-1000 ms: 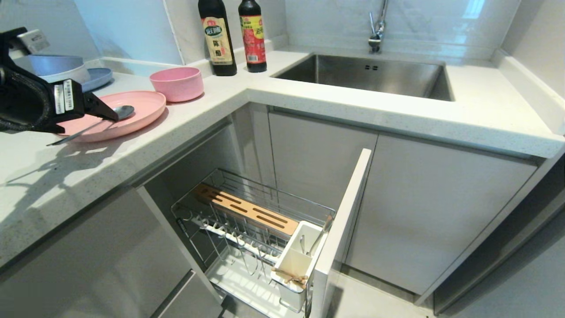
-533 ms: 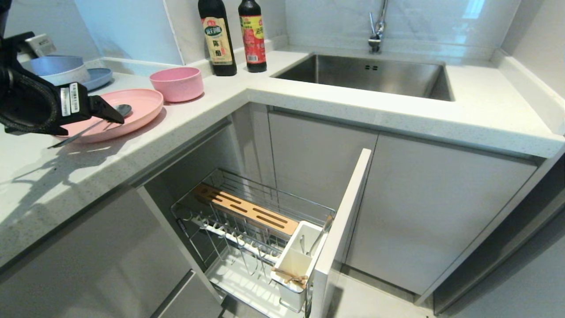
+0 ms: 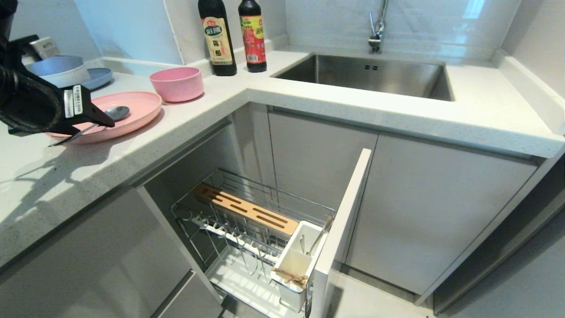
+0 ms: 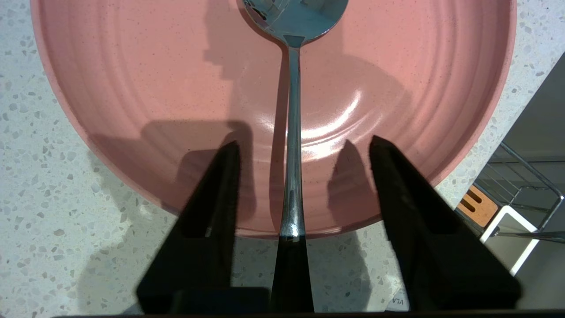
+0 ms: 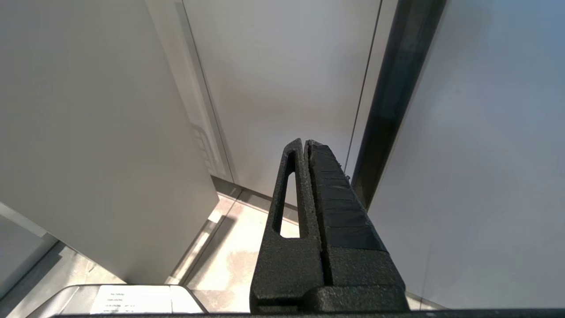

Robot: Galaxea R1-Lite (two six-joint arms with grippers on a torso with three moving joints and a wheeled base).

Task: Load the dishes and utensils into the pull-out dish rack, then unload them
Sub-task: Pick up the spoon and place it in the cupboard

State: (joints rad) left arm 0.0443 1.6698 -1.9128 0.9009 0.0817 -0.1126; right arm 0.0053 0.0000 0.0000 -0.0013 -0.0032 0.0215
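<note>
On a speckled counter, the left gripper (image 4: 304, 145) hovers low over the near rim of a pink plate (image 4: 145, 88), its two fingers apart with gaps either side of a metal spoon (image 4: 292, 132). The spoon's handle runs straight between them, bowl at twelve o'clock, handle end at six. A pink bowl (image 3: 176, 83) sits empty behind. Below, the pull-out dish rack (image 3: 247, 221) stands open; its white utensil cup (image 3: 296, 260) holds chopsticks (image 3: 289, 277). The right gripper (image 5: 304, 145), fingers together, hangs beside cabinet doors.

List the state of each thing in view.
Rack: pulled out, no dishes.
Plate: on counter, spoon on it.
Spoon: between open fingers, ungripped.
Bowl: upright, on counter.
Left gripper: open, astride spoon handle.
Right gripper: shut, parked.
</note>
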